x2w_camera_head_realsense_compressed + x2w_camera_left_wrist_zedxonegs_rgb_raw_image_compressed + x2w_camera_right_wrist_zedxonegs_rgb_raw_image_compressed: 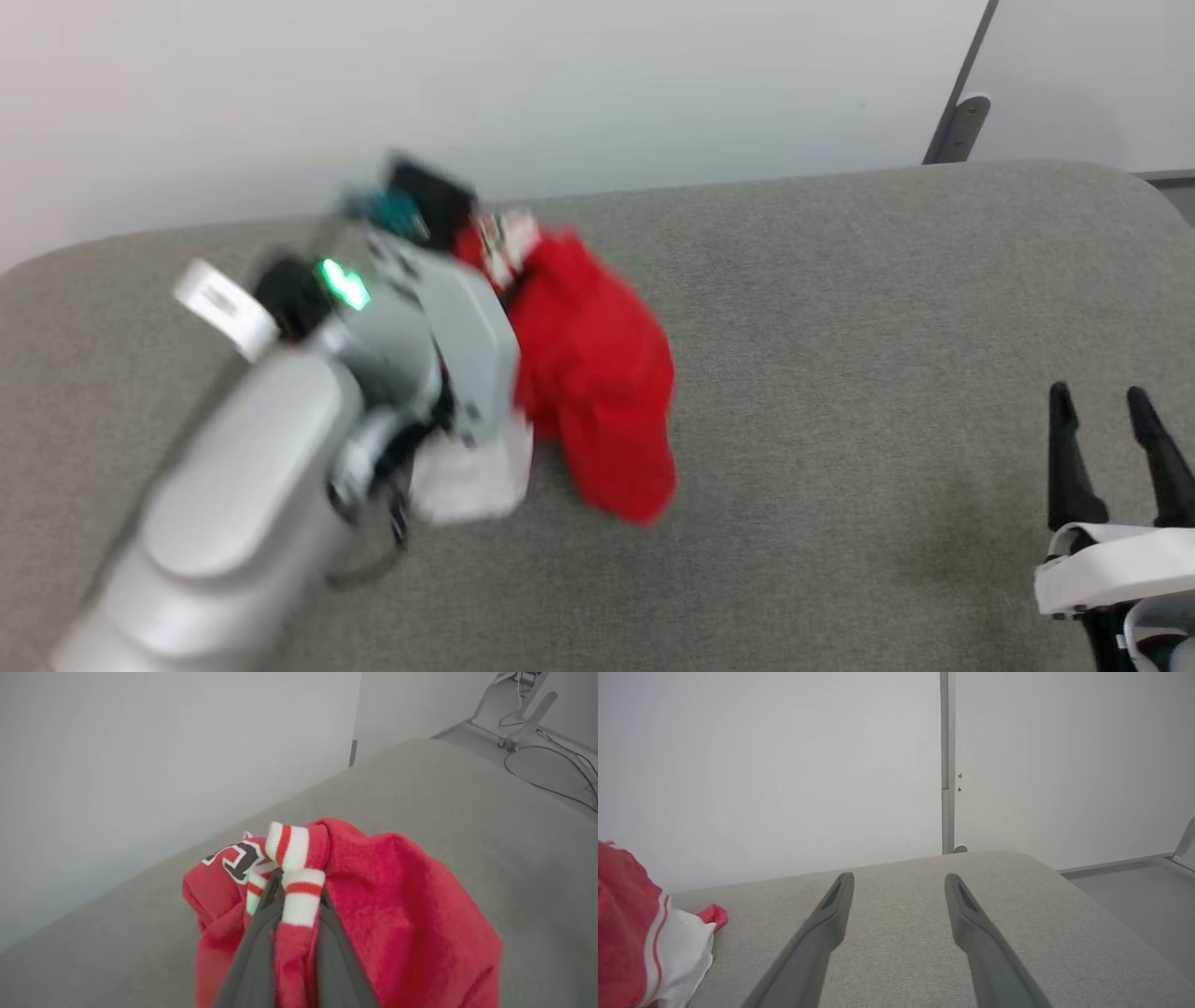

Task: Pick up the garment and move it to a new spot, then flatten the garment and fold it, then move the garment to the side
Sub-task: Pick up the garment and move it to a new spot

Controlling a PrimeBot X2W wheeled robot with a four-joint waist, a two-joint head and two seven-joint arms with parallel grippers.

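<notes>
Left wrist view has the left gripper clenched on the striped trim of the red jersey, with the bunched cloth draping around and below it over the grey cushion. Well apart to its right, the right gripper hovers with jaws spread, holding nothing.

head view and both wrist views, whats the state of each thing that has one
garment: crumpled in a bunch, not flattened or folded
left gripper: shut on the garment's striped trim
right gripper: open, empty, apart from the garment
</notes>
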